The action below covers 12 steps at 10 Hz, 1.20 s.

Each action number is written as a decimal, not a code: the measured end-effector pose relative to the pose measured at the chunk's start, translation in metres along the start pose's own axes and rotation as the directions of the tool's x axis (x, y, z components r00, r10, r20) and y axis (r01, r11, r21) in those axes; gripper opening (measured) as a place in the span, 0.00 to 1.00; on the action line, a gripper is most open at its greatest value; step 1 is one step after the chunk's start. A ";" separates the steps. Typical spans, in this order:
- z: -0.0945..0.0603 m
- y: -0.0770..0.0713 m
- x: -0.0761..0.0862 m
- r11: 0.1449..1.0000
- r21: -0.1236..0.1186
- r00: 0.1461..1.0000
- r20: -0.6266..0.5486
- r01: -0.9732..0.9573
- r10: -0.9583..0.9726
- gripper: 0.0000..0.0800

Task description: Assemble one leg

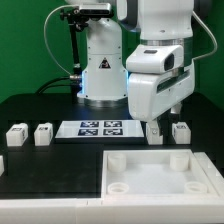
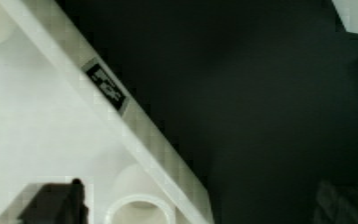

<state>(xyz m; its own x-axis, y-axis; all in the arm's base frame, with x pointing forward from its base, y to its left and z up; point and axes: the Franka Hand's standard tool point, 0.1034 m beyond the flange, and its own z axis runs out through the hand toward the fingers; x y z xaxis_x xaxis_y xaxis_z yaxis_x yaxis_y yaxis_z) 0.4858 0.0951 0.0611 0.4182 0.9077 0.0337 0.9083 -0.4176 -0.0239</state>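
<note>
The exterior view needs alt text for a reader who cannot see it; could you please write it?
A white robot arm holds its gripper low over a black table, near two small white legs that stand behind a large white tray. Two more legs stand at the exterior view's left, with the marker board between the pairs.

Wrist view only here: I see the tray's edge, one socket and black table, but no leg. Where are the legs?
Observer: Four stand in a row beyond the tray. By the exterior view's sides, they are the outer left leg, inner left leg, inner right leg and outer right leg.
Operator: Which pair is the gripper near?
Observer: The gripper hangs over the right pair.
Operator: What separates the pairs?
Observer: The marker board lies flat between them.
</note>
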 end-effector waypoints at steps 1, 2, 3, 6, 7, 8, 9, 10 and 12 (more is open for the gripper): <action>-0.001 -0.006 0.008 0.963 0.002 0.963 -0.005 -0.269 0.269 0.81; -0.001 -0.006 0.008 0.963 0.002 0.963 -0.005 -0.269 0.269 0.81; -0.001 -0.006 0.008 0.963 0.002 0.963 -0.005 -0.269 0.269 0.81; -0.001 -0.006 0.008 0.963 0.002 0.963 -0.005 -0.269 0.269 0.81; -0.001 -0.006 0.008 0.963 0.002 0.963 -0.005 -0.269 0.269 0.81; -0.001 -0.006 0.008 0.963 0.002 0.963 -0.005 -0.269 0.269 0.81; -0.001 -0.006 0.008 0.963 0.002 0.963 -0.005 -0.269 0.269 0.81; -0.001 -0.006 0.008 0.963 0.002 0.963 -0.005 -0.269 0.269 0.81; 0.000 -0.010 0.011 0.894 0.004 0.894 -0.004 -0.447 0.447 0.81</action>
<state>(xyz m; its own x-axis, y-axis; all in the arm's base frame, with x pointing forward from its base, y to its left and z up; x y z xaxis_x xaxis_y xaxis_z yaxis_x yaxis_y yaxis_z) 0.4816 0.1086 0.0619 0.7802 0.6251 0.0233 0.6255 -0.7792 -0.0404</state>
